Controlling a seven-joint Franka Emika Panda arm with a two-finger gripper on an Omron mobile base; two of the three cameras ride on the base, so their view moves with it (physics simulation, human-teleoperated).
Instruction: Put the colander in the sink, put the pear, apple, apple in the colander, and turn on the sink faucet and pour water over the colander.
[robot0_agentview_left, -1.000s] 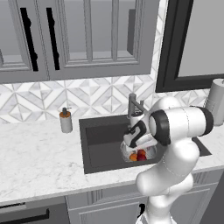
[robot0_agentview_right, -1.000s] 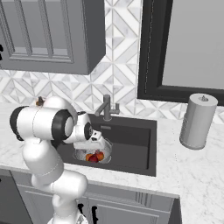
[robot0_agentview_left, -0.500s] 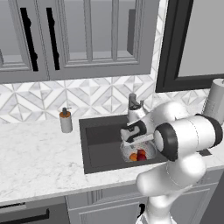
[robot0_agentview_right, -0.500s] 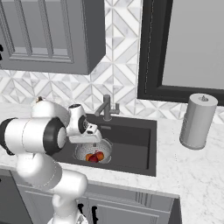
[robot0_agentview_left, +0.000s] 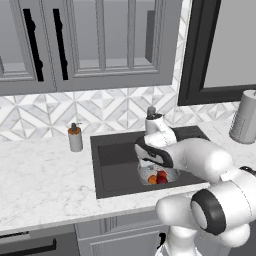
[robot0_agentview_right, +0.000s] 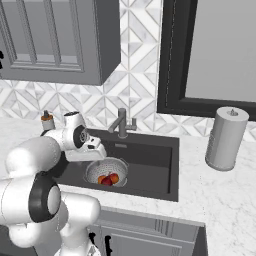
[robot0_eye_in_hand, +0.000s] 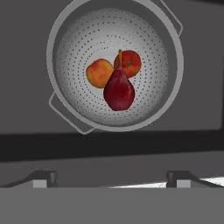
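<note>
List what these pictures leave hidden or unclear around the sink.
- Faucet: in the left base view the arm covers all but its top, so its handle position is unreadable.
- Colander: mostly behind the arm there; the fruit is a small red-orange blur.
- Sink drain: not seen, the colander sits over the basin floor.
- Pincer: open, tips only.

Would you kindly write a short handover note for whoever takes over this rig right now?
Claw: open, empty, above the sink.
Colander sits in the sink, holding the pear and both apples.
Done: colander placed, all fruit loaded.
Left: turn on the faucet; no water is running yet, and it must pour over the colander.
</note>
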